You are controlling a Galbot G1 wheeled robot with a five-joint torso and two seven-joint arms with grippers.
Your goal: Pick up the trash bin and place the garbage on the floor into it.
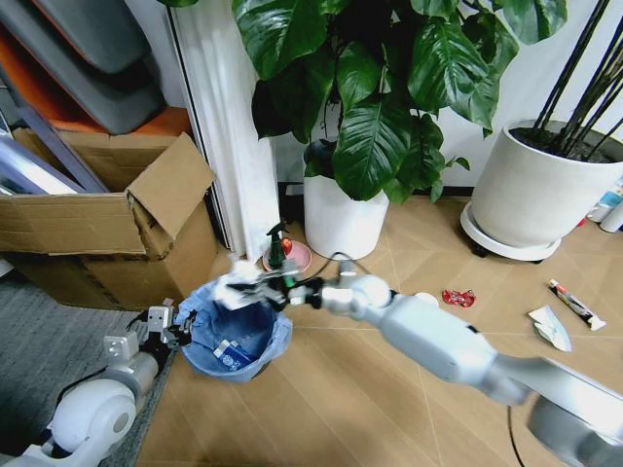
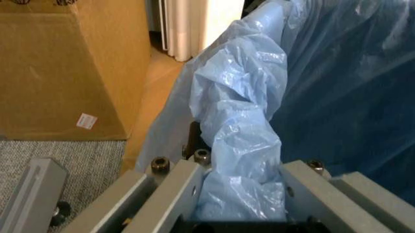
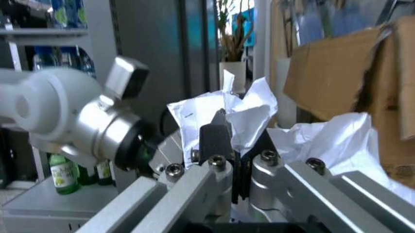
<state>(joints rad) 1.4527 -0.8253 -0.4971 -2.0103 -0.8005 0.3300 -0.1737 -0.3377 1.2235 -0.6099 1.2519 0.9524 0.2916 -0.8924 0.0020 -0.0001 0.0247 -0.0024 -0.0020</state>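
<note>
The trash bin [image 1: 237, 339], black with a crinkled light-blue bag, stands tilted on the floor [image 1: 370, 409]. My left gripper [image 1: 181, 326] is shut on its left rim; in the left wrist view the fingers [image 2: 178, 182] pinch the blue bag [image 2: 240, 121]. My right gripper [image 1: 261, 288] hovers over the bin's far rim, shut on crumpled white paper [image 1: 234, 290], which shows between its fingers [image 3: 214, 141] as white paper [image 3: 224, 109]. A blue-white carton [image 1: 228, 355] lies inside the bin. On the floor lie a red wrapper [image 1: 458, 297], a tube [image 1: 574, 304] and a white scrap [image 1: 550, 327].
An open cardboard box [image 1: 107, 219] stands left of the bin, on the edge of grey carpet [image 1: 49, 350]. A green spray bottle [image 1: 277, 248] on a pink dish sits behind the bin. Two big white plant pots [image 1: 339, 219] [image 1: 540, 190] stand at the back.
</note>
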